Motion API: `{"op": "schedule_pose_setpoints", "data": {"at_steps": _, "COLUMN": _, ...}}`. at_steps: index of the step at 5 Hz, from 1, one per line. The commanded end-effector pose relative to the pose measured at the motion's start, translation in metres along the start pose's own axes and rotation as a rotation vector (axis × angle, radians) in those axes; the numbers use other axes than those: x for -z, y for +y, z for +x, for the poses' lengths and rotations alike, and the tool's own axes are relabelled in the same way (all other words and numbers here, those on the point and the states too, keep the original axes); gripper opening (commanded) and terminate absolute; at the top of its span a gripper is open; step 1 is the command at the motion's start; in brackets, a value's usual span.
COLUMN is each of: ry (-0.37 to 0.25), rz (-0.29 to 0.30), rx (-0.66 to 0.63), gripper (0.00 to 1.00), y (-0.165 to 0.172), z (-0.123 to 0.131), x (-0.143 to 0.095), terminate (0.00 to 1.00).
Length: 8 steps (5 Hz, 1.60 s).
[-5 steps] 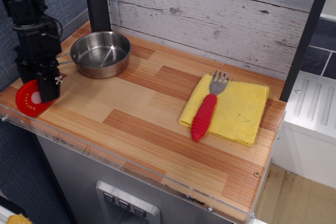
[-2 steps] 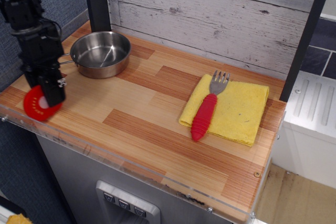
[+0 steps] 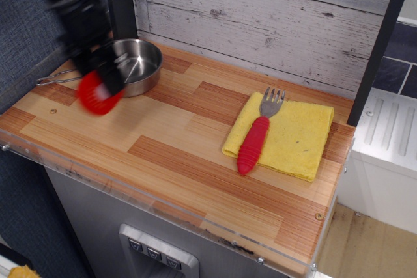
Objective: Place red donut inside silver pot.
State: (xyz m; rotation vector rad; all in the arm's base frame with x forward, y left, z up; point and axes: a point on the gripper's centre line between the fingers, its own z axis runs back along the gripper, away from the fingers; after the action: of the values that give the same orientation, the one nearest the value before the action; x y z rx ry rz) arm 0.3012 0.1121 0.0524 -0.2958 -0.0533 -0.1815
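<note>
My end effector [image 3: 104, 83] is pinching the red donut [image 3: 96, 94], blurred. I am holding it at the silver pot's [image 3: 133, 62] near rim, by the desk's [image 3: 195, 141] back-left corner.

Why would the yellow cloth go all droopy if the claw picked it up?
The yellow cloth is probably soft and floppy: it lies folded in flat layers with rounded edges. It looks thin, so likely light. Pushed, it would probably bunch up rather than slide, carrying along the red-handled fork resting on it.

No legible text or labels anywhere
</note>
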Motion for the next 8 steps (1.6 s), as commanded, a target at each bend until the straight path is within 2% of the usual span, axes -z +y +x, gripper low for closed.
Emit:
{"op": "schedule_pose_setpoints", "data": {"at_steps": 1, "ry": -0.085, "rz": 0.092, "rx": 0.038, "gripper": 0.0, "y": 0.008, "z": 0.064, "x": -0.016, "terminate": 0.0}}
{"op": "schedule_pose_setpoints", "data": {"at_steps": 2, "ry": -0.061, "rz": 0.158, "rx": 0.033, "gripper": 0.0, "y": 0.026, "z": 0.077, "x": -0.017, "terminate": 0.0}}
{"op": "schedule_pose_setpoints", "data": {"at_steps": 4, "ry": -0.07, "rz": 0.176, "rx": -0.027, "gripper": 0.0, "y": 0.058, "z": 0.078, "x": -0.021, "terminate": 0.0}}
{"op": "schedule_pose_setpoints", "data": {"at_steps": 5, "ry": -0.045, "rz": 0.138, "rx": -0.075, "gripper": 1.0, "y": 0.065, "z": 0.072, "x": -0.017, "terminate": 0.0}}
{"op": "schedule_pose_setpoints", "data": {"at_steps": 6, "ry": -0.069, "rz": 0.094, "rx": -0.111, "gripper": 1.0, "y": 0.057, "z": 0.066, "x": -0.027, "terminate": 0.0}}
{"op": "schedule_pose_setpoints", "data": {"at_steps": 7, "ry": -0.104, "rz": 0.099, "rx": -0.156, "gripper": 1.0, "y": 0.034, "z": 0.053, "x": -0.052, "terminate": 0.0}}
{"op": "schedule_pose_setpoints", "data": {"at_steps": 8, "ry": -0.165, "rz": 0.105, "rx": -0.131, "gripper": 1.0, "y": -0.011, "z": 0.037, "x": -0.074, "terminate": 0.0}}
